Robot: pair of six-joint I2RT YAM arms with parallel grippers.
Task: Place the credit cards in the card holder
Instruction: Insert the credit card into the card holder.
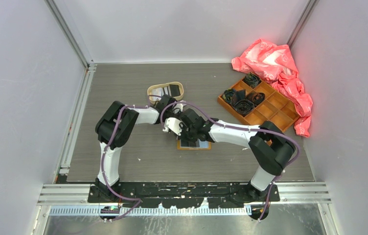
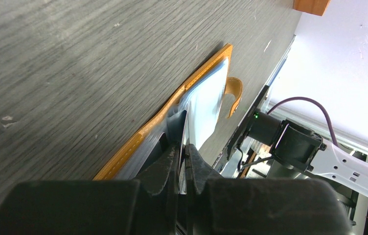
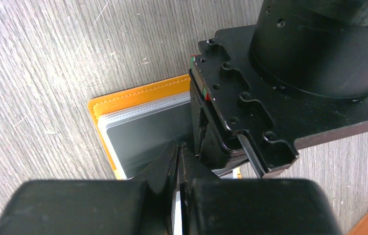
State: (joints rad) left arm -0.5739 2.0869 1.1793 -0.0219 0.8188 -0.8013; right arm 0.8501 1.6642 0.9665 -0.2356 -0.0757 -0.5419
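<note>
The orange-tan card holder (image 1: 193,146) lies open on the table in front of both arms, and its snap tab (image 2: 234,92) curls up at the far end. My left gripper (image 2: 183,149) is shut on a pale white-blue credit card (image 2: 206,103) seen edge-on, whose far end is in among the holder's clear sleeves. My right gripper (image 3: 178,147) is shut, its tips pinched at a clear sleeve over the holder's (image 3: 138,97) grey inside. In the top view both grippers (image 1: 172,125) (image 1: 192,131) meet above the holder. More credit cards (image 1: 172,90) lie in the oval tray.
The oval tan tray (image 1: 149,90) sits just behind the left arm. An orange compartmented box (image 1: 270,113) with dark items stands at the back right, beside a crumpled pink bag (image 1: 275,61). The left wrist housing (image 3: 280,88) crowds the right wrist view.
</note>
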